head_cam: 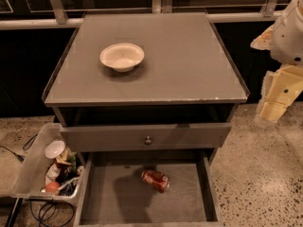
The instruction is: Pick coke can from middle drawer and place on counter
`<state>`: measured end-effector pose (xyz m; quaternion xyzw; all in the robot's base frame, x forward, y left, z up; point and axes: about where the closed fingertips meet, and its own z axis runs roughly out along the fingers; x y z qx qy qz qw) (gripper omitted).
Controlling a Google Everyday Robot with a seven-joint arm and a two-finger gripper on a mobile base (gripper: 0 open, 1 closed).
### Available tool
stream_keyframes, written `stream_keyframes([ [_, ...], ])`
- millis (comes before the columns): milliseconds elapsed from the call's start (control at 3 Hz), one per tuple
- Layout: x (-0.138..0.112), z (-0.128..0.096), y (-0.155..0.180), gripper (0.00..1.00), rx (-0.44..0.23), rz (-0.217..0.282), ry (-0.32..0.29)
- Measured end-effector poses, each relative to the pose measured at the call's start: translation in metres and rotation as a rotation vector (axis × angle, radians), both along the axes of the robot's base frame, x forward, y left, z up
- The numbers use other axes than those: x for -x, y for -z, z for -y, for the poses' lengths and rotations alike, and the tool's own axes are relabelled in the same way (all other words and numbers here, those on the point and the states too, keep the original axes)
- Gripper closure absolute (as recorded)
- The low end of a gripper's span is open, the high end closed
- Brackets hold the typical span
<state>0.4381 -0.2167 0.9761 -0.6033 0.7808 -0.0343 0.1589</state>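
Drawer [118, 200] is pulled out at the bottom, with thin walls left and right. The can [155, 180] lies on its side on the bare drawer bottom, a bit right of centre and toward the back, apart from every wall, so there's room all round it. The knob front [148, 140] sits just above the back of the drawer. Counter [184, 65] has raised side rims and a chipped front edge; the bowl [121, 56] sits left of middle, and the right half is bare. A cluttered bin [29, 170] stands on the left. The gripper [272, 109] hangs off the counter's right corner, angled down, touching nothing. It's spread wide open.
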Motion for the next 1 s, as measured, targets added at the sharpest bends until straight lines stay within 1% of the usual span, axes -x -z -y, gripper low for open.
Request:
stream_keyframes([
  [333,0.000,0.000,0.000,0.00,0.000,0.000,0.000],
  [667,-0.002,-0.004,0.020,0.00,-0.034,-0.002,-0.010],
  [1000,-0.001,-0.015,0.073,0.00,-0.124,-0.015,-0.047],
])
